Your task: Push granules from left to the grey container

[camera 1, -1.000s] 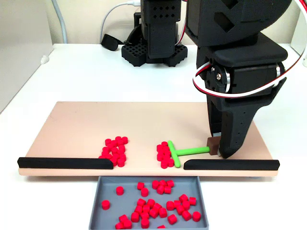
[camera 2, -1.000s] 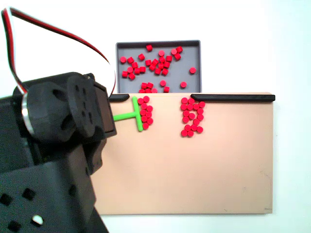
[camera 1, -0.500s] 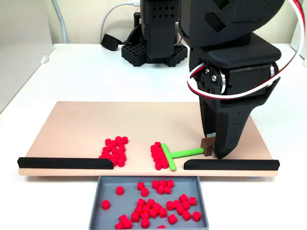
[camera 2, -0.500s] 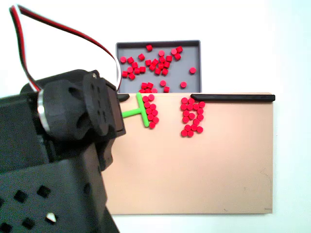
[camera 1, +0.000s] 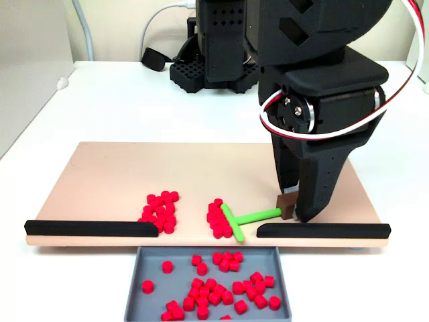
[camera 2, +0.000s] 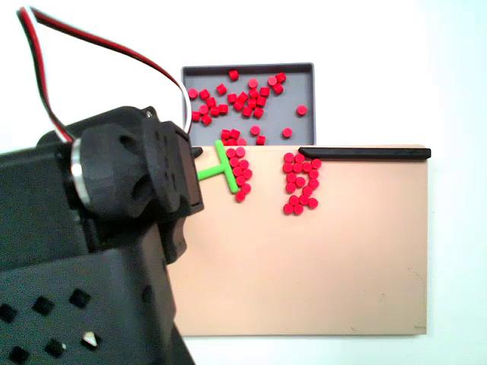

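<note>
In a fixed view facing my base, my jaws (camera 1: 292, 213) point down over the right part of the peach board (camera 1: 107, 174) and are closed on a small brown block (camera 1: 287, 207) at the end of the green T-shaped pusher (camera 1: 240, 219). The pusher's stem runs left from that block, and its crossbar lies tilted against a cluster of granules (camera 1: 216, 218) near the board's front edge, at the gap between the two black strips (camera 1: 90, 228). A second cluster of red pellets (camera 1: 160, 210) lies further left on the board, apart from the first, just behind the left strip. The grey container (camera 1: 139, 288) sits on the white bench (camera 1: 127, 100) directly in front of that gap, touching or just beside the board's edge, with many red pellets scattered inside it. In a fixed view from above, my arm body covers the left side, so I cannot tell the state of my jaws there. The pusher's (camera 2: 221, 163) crossbar rests against one cluster (camera 2: 240, 171), with the other cluster (camera 2: 300, 182) to its right. The container (camera 2: 308, 129) lies beyond the board's far edge, holding loose pellets.
</note>
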Controlling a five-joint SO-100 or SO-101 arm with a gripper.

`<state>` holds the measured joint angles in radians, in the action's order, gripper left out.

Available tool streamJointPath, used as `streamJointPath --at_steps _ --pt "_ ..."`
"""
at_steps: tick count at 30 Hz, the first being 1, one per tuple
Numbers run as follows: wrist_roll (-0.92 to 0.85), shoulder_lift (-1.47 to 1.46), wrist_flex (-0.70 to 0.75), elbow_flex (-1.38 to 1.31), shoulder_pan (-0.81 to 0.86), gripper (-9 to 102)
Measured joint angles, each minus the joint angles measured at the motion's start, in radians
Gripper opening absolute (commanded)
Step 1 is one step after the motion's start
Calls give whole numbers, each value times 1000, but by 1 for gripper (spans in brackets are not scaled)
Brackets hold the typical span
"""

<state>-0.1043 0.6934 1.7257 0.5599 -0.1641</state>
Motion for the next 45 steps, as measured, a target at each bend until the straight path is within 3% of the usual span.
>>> streamJointPath --at_steps 45 --pt "-270 12 0 2 37 0"
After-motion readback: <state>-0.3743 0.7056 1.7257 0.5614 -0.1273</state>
